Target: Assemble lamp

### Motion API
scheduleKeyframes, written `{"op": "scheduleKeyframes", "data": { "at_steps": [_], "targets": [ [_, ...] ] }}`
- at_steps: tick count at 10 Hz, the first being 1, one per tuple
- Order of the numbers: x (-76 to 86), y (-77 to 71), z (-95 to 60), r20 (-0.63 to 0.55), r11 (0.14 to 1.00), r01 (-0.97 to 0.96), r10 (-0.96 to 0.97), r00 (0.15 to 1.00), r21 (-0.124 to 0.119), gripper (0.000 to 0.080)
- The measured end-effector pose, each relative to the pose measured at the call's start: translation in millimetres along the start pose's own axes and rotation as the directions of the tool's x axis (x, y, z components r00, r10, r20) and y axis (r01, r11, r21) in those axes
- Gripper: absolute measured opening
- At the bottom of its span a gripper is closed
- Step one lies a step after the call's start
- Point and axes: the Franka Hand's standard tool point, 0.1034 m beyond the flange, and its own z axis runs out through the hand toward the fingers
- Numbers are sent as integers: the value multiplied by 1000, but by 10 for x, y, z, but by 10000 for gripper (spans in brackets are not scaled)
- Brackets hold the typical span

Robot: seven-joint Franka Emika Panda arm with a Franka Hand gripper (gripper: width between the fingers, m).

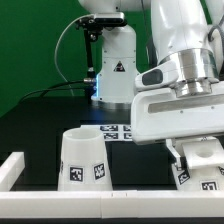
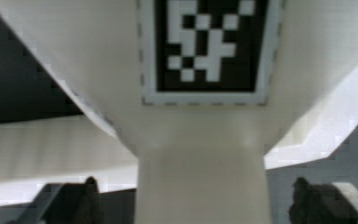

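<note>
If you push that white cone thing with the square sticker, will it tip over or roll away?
Probably not. The matte white plastic truncated-cone shade stands on its wider end on the black table, so a low push would likely slide it. Its open top suggests it is hollow and light. On its side, it could roll.

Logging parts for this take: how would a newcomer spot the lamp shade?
Start at the white robot pedestal at the back, then come forward over the black table past the marker board. The shade stands near the white front rail, toward the exterior view's left. It alone is a wide, tagged truncated cone, narrower on top.
</note>
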Motion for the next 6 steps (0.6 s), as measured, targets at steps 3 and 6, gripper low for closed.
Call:
{"op": "scheduleKeyframes", "data": {
  "at_steps": [3, 6],
  "targets": [
    [-4, 6, 2, 2, 1000, 8, -8, 1000, 0, 528],
    [-5, 7, 3, 2, 1000, 7, -7, 1000, -1, 694]
  ]
}}
